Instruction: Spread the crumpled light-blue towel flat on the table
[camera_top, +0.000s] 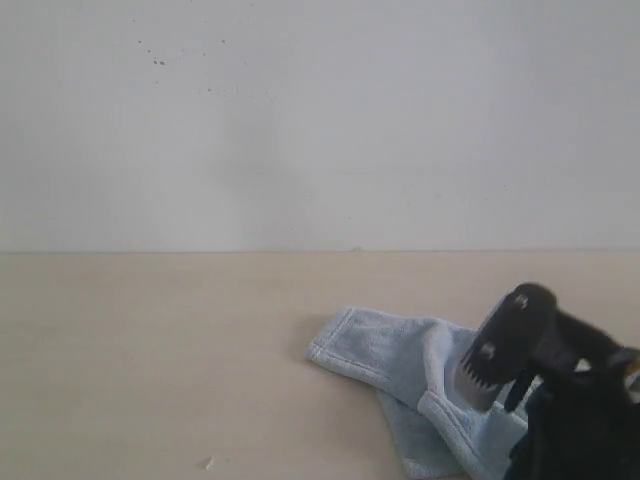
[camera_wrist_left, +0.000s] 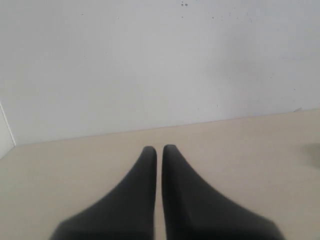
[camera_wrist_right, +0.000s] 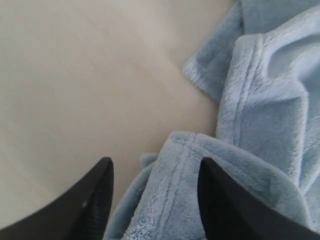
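Observation:
The light-blue towel (camera_top: 395, 360) lies crumpled and folded over itself on the table (camera_top: 150, 350), right of the middle. My right gripper (camera_top: 488, 385) is above the towel's right part, tilted. In the right wrist view that gripper (camera_wrist_right: 156, 162) is open, and a raised fold of the towel (camera_wrist_right: 265, 100) with its stitched hem sits below the two fingers without being pinched. My left gripper (camera_wrist_left: 159, 147) is shut with nothing in it, over bare table (camera_wrist_left: 250, 150). The exterior view does not show the left gripper.
A white wall (camera_top: 320, 120) rises behind the table's far edge. A tiny white speck (camera_top: 208, 463) lies on the table near the front. Bare table surface (camera_wrist_right: 75, 75) stretches left of the towel.

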